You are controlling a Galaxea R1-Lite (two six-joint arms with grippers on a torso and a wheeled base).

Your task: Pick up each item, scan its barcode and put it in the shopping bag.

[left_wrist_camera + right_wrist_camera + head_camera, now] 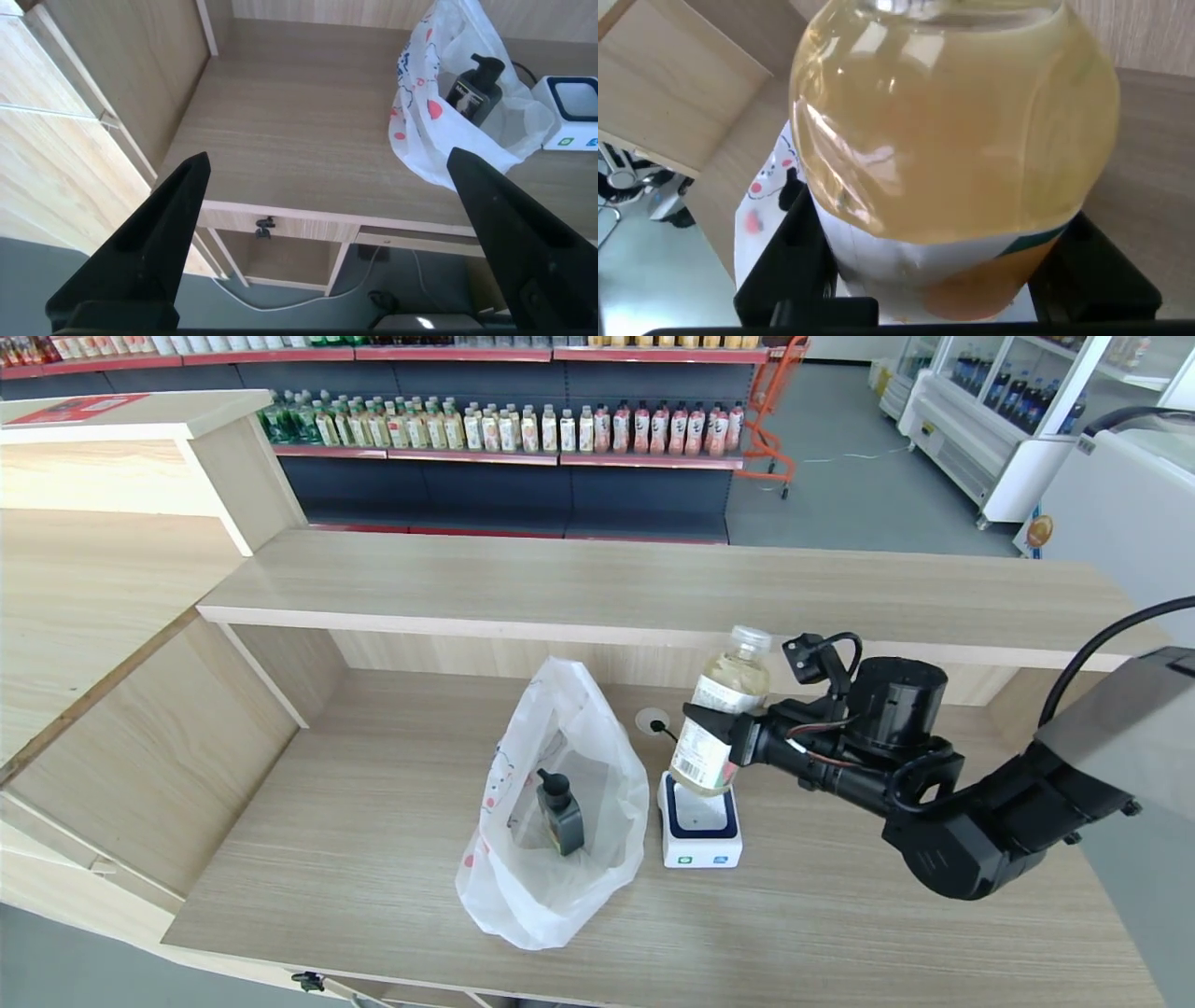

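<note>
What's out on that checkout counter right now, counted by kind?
shopping bag: 1
scanner: 1
bottles: 2, the drink bottle held in the right tool and the dark pump bottle in the shopping bag
Total: 4

Head cam high, facing down; L wrist shares bag.

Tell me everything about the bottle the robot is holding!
The bottle is clear plastic with a pale cap, filled with pale yellow drink. A white label with a barcode wraps its lower half. It leans slightly, held around the middle by the fingers of the right gripper, just above the white scanner.
</note>
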